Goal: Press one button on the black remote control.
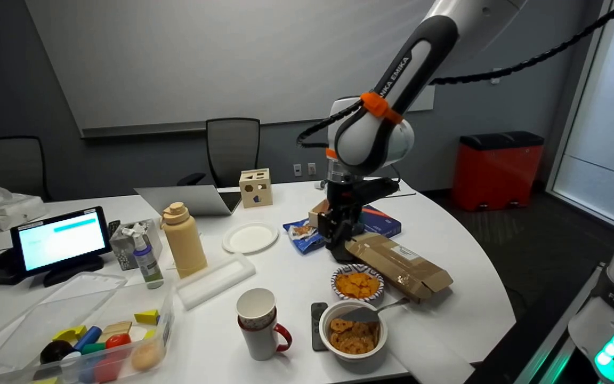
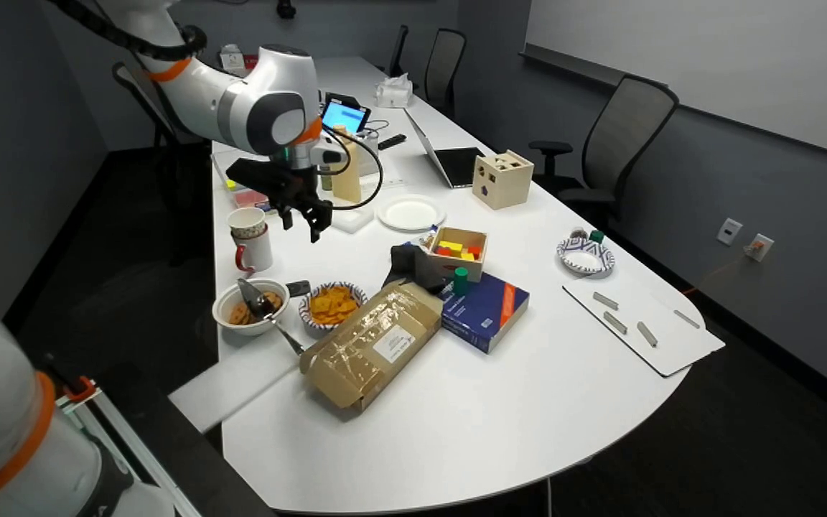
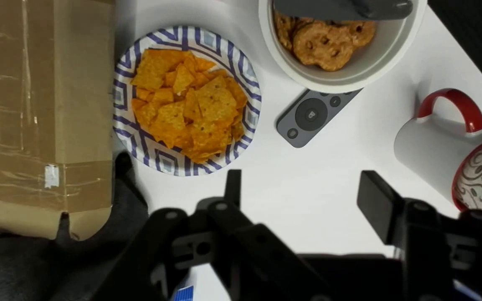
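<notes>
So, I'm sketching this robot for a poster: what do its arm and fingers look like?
The arm is white and black with smooth, rounded forms, orange bands and pale "EMIKA" lettering. A ribbed black cable runs along it. The fingers are black and blocky, with flat inner faces.

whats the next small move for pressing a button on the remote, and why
Probably close the gripper: its fingers stand wide apart, nothing between them, while the black remote shows buttons narrower than that gap, so one closed tip might press more cleanly.
</notes>
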`<state>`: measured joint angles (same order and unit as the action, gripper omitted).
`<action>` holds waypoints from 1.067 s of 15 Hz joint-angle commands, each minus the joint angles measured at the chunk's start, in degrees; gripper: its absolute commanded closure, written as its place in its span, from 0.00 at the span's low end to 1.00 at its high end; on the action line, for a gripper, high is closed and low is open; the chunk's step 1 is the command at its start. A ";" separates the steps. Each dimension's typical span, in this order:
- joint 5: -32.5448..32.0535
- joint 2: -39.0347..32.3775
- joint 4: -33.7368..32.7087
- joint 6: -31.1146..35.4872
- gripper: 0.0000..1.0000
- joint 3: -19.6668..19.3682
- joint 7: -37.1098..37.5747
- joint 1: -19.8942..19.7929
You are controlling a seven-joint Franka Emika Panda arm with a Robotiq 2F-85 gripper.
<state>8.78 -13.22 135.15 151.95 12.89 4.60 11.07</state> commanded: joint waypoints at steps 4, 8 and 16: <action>-1.21 -9.78 -7.03 2.26 0.81 0.49 -3.12 0.81; -4.87 -14.64 -8.32 4.47 1.00 -0.39 -3.63 2.69; -4.25 -16.18 -8.23 3.62 1.00 0.57 -3.51 2.28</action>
<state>4.49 -28.84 127.18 156.06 13.05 1.39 13.61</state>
